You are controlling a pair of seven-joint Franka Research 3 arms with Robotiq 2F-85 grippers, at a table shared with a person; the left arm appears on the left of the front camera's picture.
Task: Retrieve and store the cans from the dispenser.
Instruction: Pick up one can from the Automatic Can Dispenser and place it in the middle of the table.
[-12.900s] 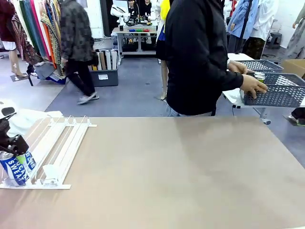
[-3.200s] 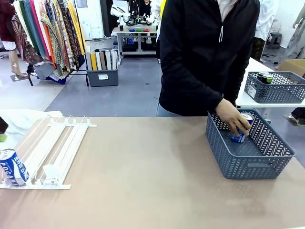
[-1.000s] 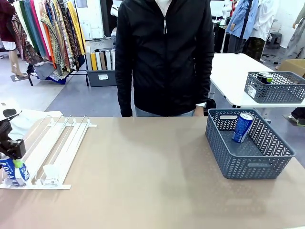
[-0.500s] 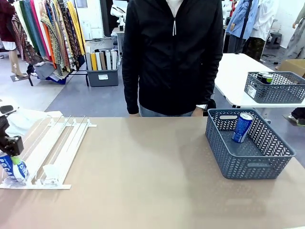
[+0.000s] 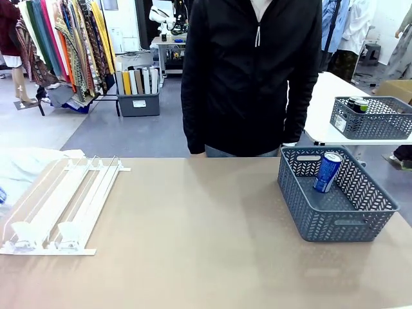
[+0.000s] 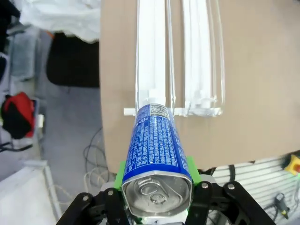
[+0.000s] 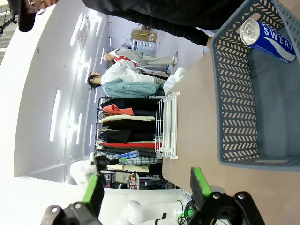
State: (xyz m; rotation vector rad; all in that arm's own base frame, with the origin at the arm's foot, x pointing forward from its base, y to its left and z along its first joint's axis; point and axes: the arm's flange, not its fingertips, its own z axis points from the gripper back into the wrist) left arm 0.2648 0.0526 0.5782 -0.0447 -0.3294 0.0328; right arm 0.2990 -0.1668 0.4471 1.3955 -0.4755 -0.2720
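A grey mesh basket (image 5: 335, 212) sits near the worktop's (image 5: 206, 244) right edge, toward the far side. A person in a black jacket (image 5: 251, 71) stands at the far edge. Behind, a second grey basket (image 5: 370, 122) rests on a white table (image 5: 322, 103).

A grey floor (image 5: 161, 122) stretches behind the tan table (image 5: 212, 244). At ten o'clock a clothes rack (image 5: 61, 45) holds colourful garments; at eleven stands a grey bin (image 5: 140, 103). A white side table (image 5: 328, 103) sits at two o'clock.
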